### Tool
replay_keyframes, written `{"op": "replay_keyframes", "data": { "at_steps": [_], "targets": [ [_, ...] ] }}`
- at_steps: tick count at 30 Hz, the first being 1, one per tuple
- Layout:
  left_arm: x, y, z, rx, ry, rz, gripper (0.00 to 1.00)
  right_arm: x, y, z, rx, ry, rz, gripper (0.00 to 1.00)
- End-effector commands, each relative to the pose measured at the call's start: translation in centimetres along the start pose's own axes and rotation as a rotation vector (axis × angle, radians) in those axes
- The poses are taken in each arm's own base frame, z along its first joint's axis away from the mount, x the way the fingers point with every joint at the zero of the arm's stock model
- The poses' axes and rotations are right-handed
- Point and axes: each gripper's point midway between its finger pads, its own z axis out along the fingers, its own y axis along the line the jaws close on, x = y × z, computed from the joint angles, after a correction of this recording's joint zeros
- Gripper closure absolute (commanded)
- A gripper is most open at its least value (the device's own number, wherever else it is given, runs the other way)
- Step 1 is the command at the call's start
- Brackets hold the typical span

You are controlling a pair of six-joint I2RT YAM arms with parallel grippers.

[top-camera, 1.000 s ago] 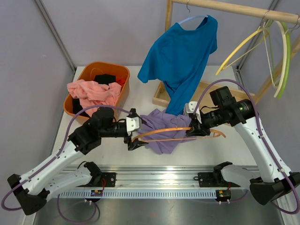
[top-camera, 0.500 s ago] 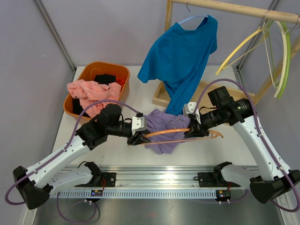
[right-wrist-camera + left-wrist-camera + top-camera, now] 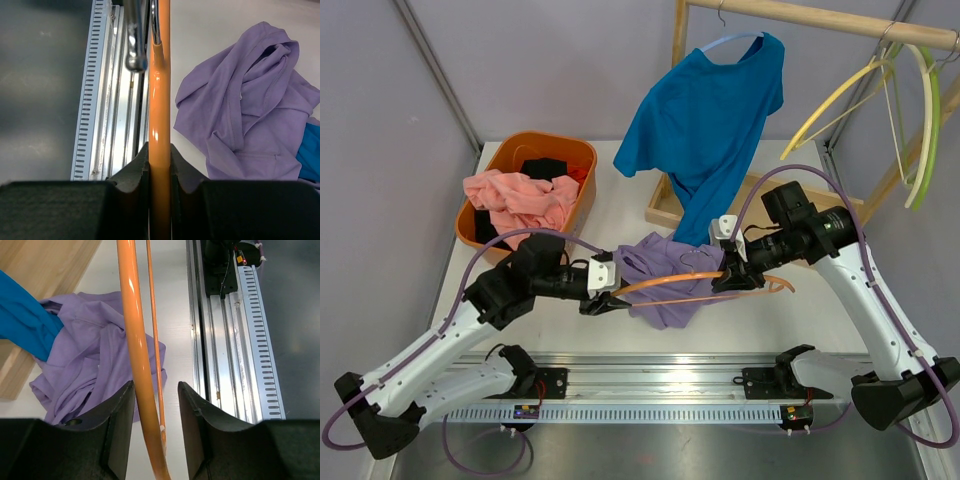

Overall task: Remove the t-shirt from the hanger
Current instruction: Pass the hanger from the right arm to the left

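The left fingers (image 3: 117, 430) have just narrowed around the end of the orange hanger (image 3: 670, 280), grip unclear; the right fingers (image 3: 187, 180) clamp it by the hook. The purple t-shirt (image 3: 665, 310) lies mid-frame on the bench (image 3: 620, 200), seemingly off already.

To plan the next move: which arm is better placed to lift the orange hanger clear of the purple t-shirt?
Probably right. The right gripper is shut on the orange hanger beside its hook; whether the left gripper grips its end is unclear.
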Motion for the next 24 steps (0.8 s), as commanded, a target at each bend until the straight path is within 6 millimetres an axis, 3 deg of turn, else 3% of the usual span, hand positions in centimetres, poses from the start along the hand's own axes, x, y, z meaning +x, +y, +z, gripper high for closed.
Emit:
{"op": "replay_keyframes", "data": {
  "at_steps": [1, 13, 18, 19, 22, 24],
  "targets": [
    [-1.0, 0.4, -0.6, -0.039, -0.038, 0.072, 0.6, -1.7, 2.0, -0.6, -0.047, -0.047, -0.016, 1.0],
    [-0.6, 0.1, -0.2, -0.024, -0.047, 0.044, 0.69, -2.3, 2.6, -0.9, -0.053, -0.07, -0.018, 1.0],
    [-1.0, -0.2, -0.3, -0.012, -0.064, 0.035, 0.89, -2.0, 2.2, -0.5, -0.058, -0.071, 0.004, 1.0],
    [-1.0, -0.3, -0.3, -0.012, -0.063, 0.019, 1.0, -2.1, 2.1, -0.5, -0.054, -0.073, 0.006, 0.99],
    [-0.4, -0.8, -0.3, 0.002, -0.046, -0.038, 1.0, -2.4, 1.6, -0.5, -0.028, -0.084, 0.021, 0.9],
    [0.1, -1.0, -0.3, 0.0, -0.032, -0.076, 1.0, -2.8, 1.0, -0.5, 0.007, -0.093, 0.047, 0.76]
  ]
}}
